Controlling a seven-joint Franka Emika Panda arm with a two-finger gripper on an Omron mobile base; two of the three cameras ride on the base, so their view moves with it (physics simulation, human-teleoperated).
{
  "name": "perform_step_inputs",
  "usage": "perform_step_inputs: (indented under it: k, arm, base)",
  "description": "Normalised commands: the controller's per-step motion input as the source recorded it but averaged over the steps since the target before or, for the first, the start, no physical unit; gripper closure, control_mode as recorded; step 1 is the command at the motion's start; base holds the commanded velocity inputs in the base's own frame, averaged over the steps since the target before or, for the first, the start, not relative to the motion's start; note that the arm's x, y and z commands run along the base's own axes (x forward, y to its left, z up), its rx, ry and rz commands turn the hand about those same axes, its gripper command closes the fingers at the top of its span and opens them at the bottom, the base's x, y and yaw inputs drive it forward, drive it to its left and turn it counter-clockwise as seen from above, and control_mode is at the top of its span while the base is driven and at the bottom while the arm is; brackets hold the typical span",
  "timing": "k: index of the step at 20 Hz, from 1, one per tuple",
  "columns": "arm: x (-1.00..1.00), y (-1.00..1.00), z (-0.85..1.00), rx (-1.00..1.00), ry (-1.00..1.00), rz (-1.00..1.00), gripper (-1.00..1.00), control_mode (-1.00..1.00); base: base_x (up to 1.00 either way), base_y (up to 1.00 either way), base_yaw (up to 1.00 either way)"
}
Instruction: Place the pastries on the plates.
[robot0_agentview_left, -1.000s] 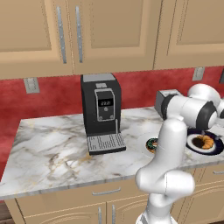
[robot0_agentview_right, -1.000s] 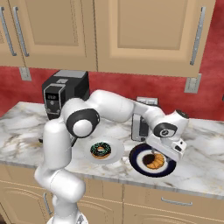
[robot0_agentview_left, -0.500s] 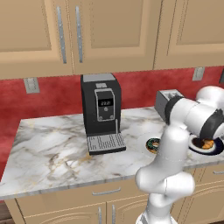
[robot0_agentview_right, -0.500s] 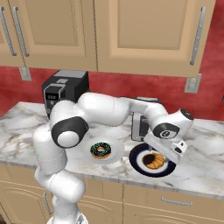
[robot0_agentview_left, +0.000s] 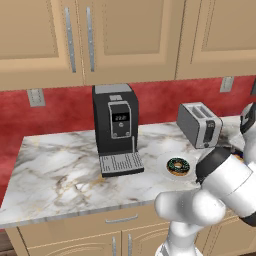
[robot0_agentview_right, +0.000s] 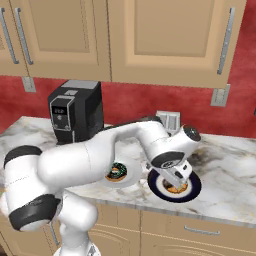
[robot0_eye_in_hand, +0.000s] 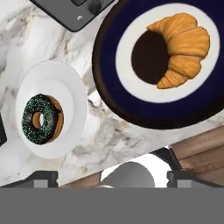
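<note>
Veined marble counter (robot0_eye_in_hand: 118, 135) (polished), glossy white plate (robot0_eye_in_hand: 72, 83), brushed-metal toaster (robot0_agentview_left: 199, 125).

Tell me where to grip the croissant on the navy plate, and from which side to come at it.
Grip the croissant across its thick middle, coming straight down from above. It lies flat on the navy plate, curved round the dark centre, so its belly is the fattest, most stable part. Set the fingers across the arc, one toward the plate's centre and one toward the rim; the thin tips would likely slip.

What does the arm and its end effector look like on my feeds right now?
The arm is glossy white, built of rounded tubular links with dark charcoal bands at the joints. The end effector is a white hand carrying two small dark finger tips. Apart from a small light logo on the dark cap near the wrist, no cables, labels or markings are visible on it.
</note>
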Motion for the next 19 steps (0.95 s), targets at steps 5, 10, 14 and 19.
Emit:
perform_step_inputs:
  k: [5,10,14,19]
  arm:
    - [-0.02,1.00,0.40,-0.13,-0.19,-0.15,-1.00,-1.00]
    - [0.00,1.00,0.43,-0.17,-0.16,-0.16,-1.00,-1.00]
    - [0.10,1.00,0.31,-0.19,-0.11,-0.19,-1.00,-1.00]
    - [0.22,1.00,0.23,-0.17,-0.04,-0.13,-1.00,-1.00]
  base:
    - [0.00,0.00,0.00]
    - [0.00,0.00,0.00]
    - [0.00,0.00,0.00]
    - [0.00,0.00,0.00]
